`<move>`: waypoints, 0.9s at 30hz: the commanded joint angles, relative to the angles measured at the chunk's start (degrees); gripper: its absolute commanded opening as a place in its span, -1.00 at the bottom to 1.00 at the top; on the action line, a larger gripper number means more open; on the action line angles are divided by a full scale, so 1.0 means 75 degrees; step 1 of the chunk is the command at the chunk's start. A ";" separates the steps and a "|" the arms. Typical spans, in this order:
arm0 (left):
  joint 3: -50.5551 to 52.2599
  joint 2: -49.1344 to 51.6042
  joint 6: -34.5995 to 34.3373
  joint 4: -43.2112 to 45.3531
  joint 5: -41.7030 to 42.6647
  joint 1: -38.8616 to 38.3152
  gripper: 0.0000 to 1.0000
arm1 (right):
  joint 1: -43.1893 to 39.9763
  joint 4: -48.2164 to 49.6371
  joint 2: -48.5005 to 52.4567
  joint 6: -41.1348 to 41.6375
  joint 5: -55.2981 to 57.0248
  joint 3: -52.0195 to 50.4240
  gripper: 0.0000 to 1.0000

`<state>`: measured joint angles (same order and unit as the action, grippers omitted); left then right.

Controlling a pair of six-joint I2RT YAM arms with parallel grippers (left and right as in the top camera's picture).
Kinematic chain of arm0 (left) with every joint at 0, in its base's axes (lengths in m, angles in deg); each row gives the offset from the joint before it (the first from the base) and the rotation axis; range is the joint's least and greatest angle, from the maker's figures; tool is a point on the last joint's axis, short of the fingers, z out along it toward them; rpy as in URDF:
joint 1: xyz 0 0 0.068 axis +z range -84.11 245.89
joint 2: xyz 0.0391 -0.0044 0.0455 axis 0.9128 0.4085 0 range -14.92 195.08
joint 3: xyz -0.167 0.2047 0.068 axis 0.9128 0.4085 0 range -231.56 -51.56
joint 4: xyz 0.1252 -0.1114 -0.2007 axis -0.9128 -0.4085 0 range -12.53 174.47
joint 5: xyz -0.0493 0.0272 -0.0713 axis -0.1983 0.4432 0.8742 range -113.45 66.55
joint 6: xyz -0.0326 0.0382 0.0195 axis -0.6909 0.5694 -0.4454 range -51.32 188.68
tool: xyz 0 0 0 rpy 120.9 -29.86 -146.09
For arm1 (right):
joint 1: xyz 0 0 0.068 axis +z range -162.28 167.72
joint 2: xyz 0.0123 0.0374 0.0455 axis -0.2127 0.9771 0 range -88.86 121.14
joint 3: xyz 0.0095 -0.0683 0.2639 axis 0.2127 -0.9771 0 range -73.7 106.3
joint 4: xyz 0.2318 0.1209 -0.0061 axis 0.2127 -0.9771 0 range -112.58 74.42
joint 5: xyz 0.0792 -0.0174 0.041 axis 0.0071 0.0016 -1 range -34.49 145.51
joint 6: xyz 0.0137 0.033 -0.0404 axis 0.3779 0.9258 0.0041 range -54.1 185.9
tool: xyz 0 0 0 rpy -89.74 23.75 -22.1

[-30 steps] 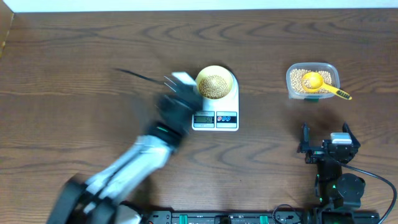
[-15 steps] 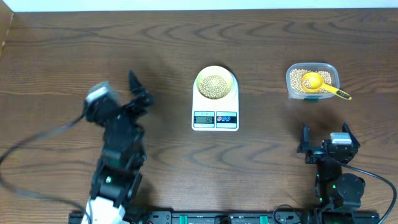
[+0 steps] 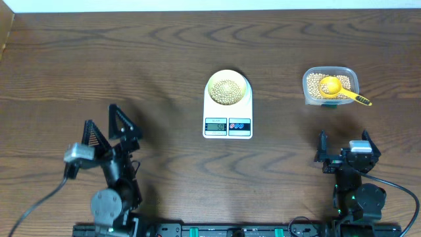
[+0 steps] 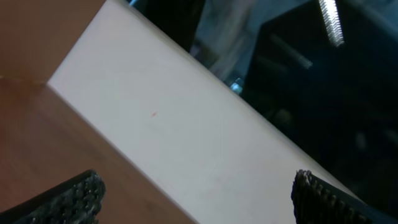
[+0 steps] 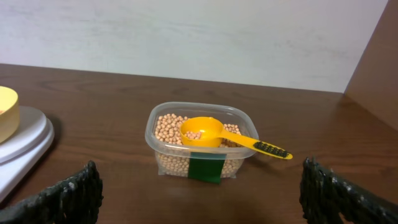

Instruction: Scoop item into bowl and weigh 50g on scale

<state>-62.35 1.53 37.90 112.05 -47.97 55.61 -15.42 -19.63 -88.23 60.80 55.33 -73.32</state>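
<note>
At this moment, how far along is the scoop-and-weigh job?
Looks done: the bowl sits on the scale holding beans, and the scoop lies in the tub. In hand: nothing; the left gripper and right gripper are open, empty and away from the scale. Left: confirming 50g, since the display is too small to read.

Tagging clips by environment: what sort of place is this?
Probably a robot lab bench rather than a kitchen: a bare wood-grain table, a plain white wall behind it, and a scale and clear tub set out like props.
</note>
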 commanded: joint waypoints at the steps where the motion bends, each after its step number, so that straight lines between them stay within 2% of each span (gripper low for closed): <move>1: 0.0341 -0.0656 -0.0143 0.0114 0.0629 0.0251 0.96 | 0.0017 -0.0035 -0.0044 -0.0102 0.0061 -0.0009 0.99; 6: 0.0653 -0.1480 -0.0137 -0.0082 0.0711 0.0705 0.96 | 0.0017 -0.0035 -0.0044 -0.0102 0.0061 -0.0009 0.99; 9: 0.1081 -0.2107 -0.0140 -0.0236 0.1250 0.1279 0.96 | 0.0017 -0.0035 -0.0044 -0.0102 0.0061 -0.0009 0.98; 11: 0.1408 -0.2186 -0.0140 -0.0009 0.1682 0.1679 0.96 | 0.0017 -0.0035 -0.0044 -0.0102 0.0061 -0.0009 0.98; 17: 0.1408 -0.2186 0.0085 -0.0924 0.1795 0.1784 0.96 | 0.0017 -0.0035 -0.0044 -0.0102 0.0061 -0.0009 0.99; 19: 0.1408 -0.2186 0.0612 -0.1207 0.1988 0.1784 0.96 | 0.0017 -0.0035 -0.0044 -0.0102 0.0061 -0.0009 0.98; 23: 0.1408 -0.2186 0.2774 -0.2428 0.2929 0.1784 0.96 | 0.0017 -0.0035 -0.0044 -0.0102 0.0061 -0.0009 0.98; 25: 0.1408 -0.2186 0.3264 -0.3316 0.3010 0.1784 0.96 | 0.0017 -0.0035 -0.0044 -0.0102 0.0061 -0.0009 0.98; 27: 0.1408 -0.2186 0.3381 -0.4322 0.2961 0.1784 0.95 | 0.0017 -0.0035 -0.0044 -0.0102 0.0061 -0.0009 0.98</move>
<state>-51.94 -14.29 54.66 84.75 -28.43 68.78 -15.42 -19.56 -88.21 60.78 55.33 -73.32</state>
